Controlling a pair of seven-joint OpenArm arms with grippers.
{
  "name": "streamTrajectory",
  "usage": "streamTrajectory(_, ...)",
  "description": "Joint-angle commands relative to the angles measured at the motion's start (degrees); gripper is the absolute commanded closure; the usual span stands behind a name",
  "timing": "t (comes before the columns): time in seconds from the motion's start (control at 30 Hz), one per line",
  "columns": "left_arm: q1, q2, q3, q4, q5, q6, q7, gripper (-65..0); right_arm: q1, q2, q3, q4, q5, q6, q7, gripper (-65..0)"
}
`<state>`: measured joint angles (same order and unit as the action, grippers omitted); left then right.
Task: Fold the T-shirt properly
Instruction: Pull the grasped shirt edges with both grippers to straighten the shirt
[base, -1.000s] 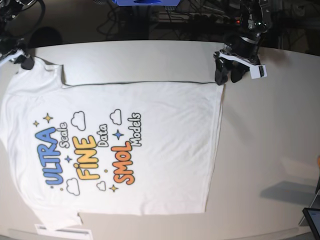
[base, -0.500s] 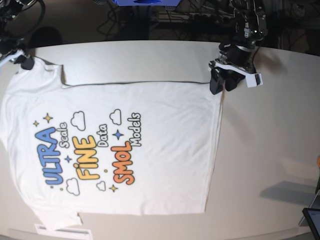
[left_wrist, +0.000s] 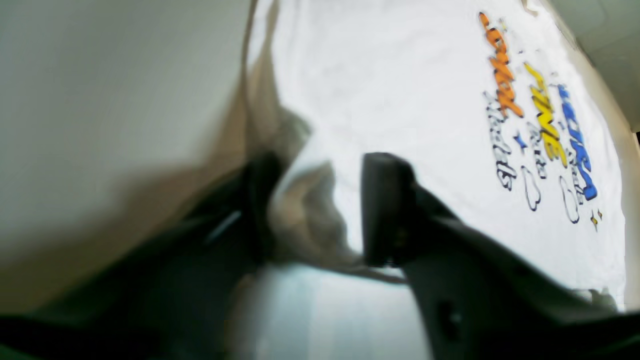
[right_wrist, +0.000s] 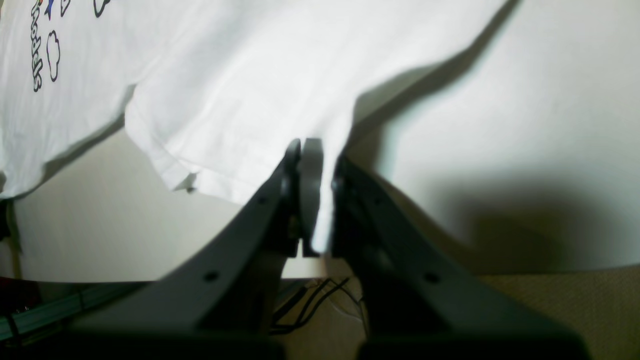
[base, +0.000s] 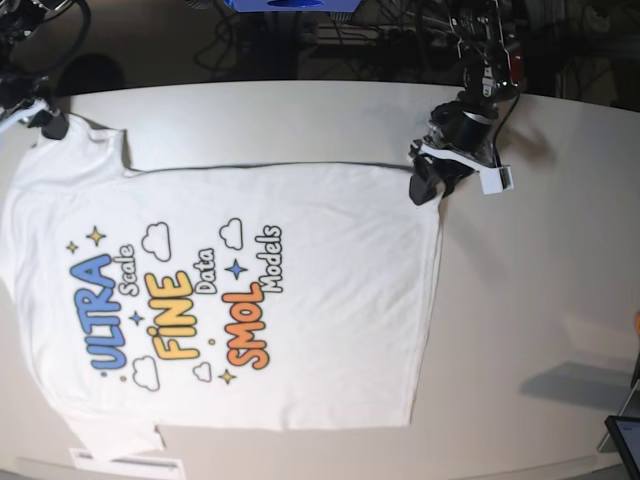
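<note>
The white T-shirt (base: 250, 290) lies flat on the table (base: 540, 290), print side up, with its neck end at the left and its hem at the right. My left gripper (base: 428, 185) sits at the far hem corner. In the left wrist view its jaws (left_wrist: 320, 200) are still apart, with bunched hem cloth (left_wrist: 310, 220) between them. My right gripper (base: 45, 122) is at the far left corner of the shirt. In the right wrist view this gripper (right_wrist: 315, 150) is shut on a white fold of the shirt (right_wrist: 240, 75) by the sleeve.
A white label (base: 125, 462) lies at the table's near edge by the lower sleeve. A dark flat device (base: 625, 440) stands at the near right corner. Cables and dark equipment (base: 330, 30) run behind the far edge.
My left gripper moved left and down onto the hem corner and its jaws narrowed around the cloth. The corner is drawn slightly inward. The right arm has not moved.
</note>
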<state>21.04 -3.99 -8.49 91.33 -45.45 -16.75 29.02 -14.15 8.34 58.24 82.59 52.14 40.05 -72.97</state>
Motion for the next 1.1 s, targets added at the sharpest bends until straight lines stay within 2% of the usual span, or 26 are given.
streamTrajectory(0.0, 1.1, -0.3, 0.1, -0.5, 1.8, 1.9, 4.1, -15.5, -0.2, 0.4, -0.2, 0.4, -1.5, -0.1, -1.5, -0.1)
streamTrajectory(0.07, 1.1, -0.5, 0.1, -0.6, 1.8, 1.9, 4.1, -6.7, -0.2, 0.4, -0.2, 0.4, -1.5, -0.1, -1.5, -0.1)
streamTrajectory(0.23, 1.9, -0.5, 0.0, 0.7, 1.8, 1.9, 4.2, -4.7, -0.2, 0.4, -0.2, 0.4, -1.5, -0.1, -1.5, -0.1)
streamTrajectory(0.3, 2.6, -0.5, 0.0, 2.0, 1.8, 1.9, 4.2, 0.0, -0.2, 0.5, -0.3, 0.6, -1.5, -0.1, -1.6, -0.1)
streamTrajectory(0.43, 4.2, -0.5, 0.0, 6.4, 1.9, 1.9, 4.2, 0.0, -0.8, 0.7, -0.3, 1.3, -1.5, -0.1, -1.6, -0.1)
streamTrajectory(0.67, 7.8, -1.2, -0.3, 13.3, 2.0, 1.9, 4.3, 0.0, -2.5, 1.1, -0.3, 12.3, -1.5, -0.1, -1.6, -0.1)
streamTrajectory(0.87, 9.2, -1.8, -4.7, 17.8, 2.0, 1.9, 4.3, 0.0, -3.4, 1.4, -0.3, 19.8, -1.5, -0.1, -1.7, -0.1)
streamTrajectory(1.07, 8.0, -0.2, -8.8, 21.5, 1.8, 1.9, 13.8, 0.0, -1.3, 3.0, -0.3, 22.3, -1.5, -0.1, -3.4, -0.1)
